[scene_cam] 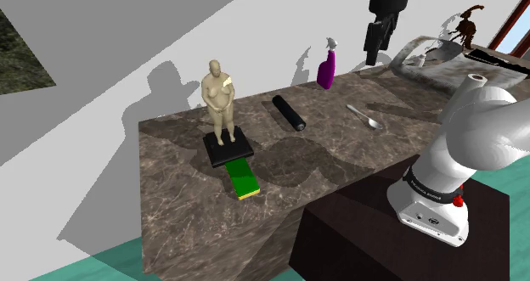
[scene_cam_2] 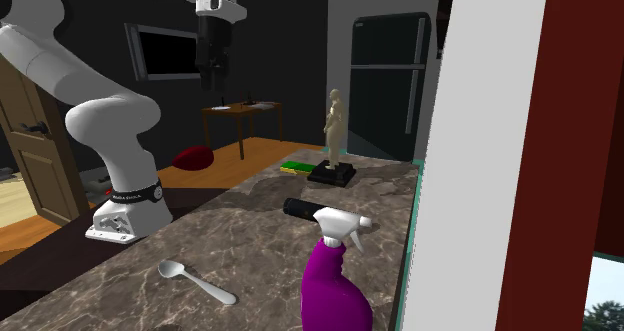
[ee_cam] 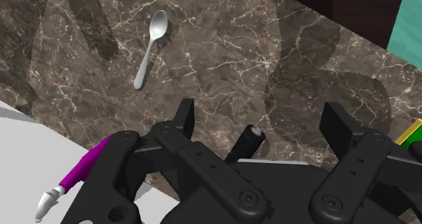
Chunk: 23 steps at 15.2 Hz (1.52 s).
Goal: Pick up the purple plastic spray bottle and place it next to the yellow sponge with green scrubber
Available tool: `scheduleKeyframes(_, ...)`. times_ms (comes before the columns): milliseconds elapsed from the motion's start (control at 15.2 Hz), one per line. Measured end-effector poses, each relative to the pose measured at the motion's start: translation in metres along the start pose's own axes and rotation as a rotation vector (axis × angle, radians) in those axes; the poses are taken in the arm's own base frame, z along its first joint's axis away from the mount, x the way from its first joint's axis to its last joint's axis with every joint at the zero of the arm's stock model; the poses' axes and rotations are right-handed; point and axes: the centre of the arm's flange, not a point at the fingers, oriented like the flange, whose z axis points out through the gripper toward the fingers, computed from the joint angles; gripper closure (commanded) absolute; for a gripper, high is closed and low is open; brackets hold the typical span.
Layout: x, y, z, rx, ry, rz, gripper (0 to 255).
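Taken across the shoulder view, the item farthest from the pincer [scene_cam: 374,50] was a tan statuette [scene_cam: 221,97] on a black base. The green-topped, yellow-edged sponge [scene_cam: 244,182] lay against that base, well apart from the pincer across the marbled surface [scene_cam: 340,156]. A black cylinder [scene_cam: 289,113] lay between the sponge and the pincer. The purple spray bottle [scene_cam: 325,70] stood upright at the wall-side edge of the surface, close to the grey wall [scene_cam: 170,42]. It was below the pincer and a little to one side, not between the fingers. A spoon [scene_cam: 365,117] lay roughly beneath the pincer, on the side away from the wall. The pincer hung well above the surface and was open: in the wrist view its two fingers [ee_cam: 186,118] stood apart with nothing clasped. Handling assessment: the bottle appeared to be a hollow, glossy moulding, so it was judged light, slightly yielding under squeeze and prone to slip. Its bulbous body tapered to a narrow neck [scene_cam_2: 326,254] under a white trigger head [scene_cam_2: 340,222], a shape likely to topple at a glancing touch. Recommended hold: across the upper body just below the neck, where the width suited the open fingers and the overhanging head would check any downward slip. The trigger itself was to be avoided.
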Motion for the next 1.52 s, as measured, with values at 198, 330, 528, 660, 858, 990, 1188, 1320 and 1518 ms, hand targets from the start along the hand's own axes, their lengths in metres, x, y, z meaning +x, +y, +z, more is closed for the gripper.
scheduleKeyframes(198, 0.012, 0.012, 0.003, 0.004, 0.0, 0.01, 0)
scheduleKeyframes(330, 0.027, 0.03, 0.008, 0.009, 0.001, 0.025, 0)
scheduleKeyframes(528, 0.054, 0.059, 0.017, 0.018, 0.002, 0.049, 0)
scheduleKeyframes(660, 0.07, 0.079, 0.02, 0.023, 0.003, 0.066, 0)
scheduleKeyframes(858, 0.095, 0.105, 0.03, 0.032, 0.005, 0.091, 0)
scheduleKeyframes(990, 0.11, 0.13, 0.033, 0.038, 0.006, 0.107, 0)
scheduleKeyframes(1188, 0.133, 0.162, 0.043, 0.047, 0.008, 0.133, 0)
scheduleKeyframes(1320, 0.146, 0.185, 0.05, 0.052, 0.009, 0.15, 0)
scheduleKeyframes(1518, 0.169, 0.217, 0.059, 0.061, 0.011, 0.175, 0)
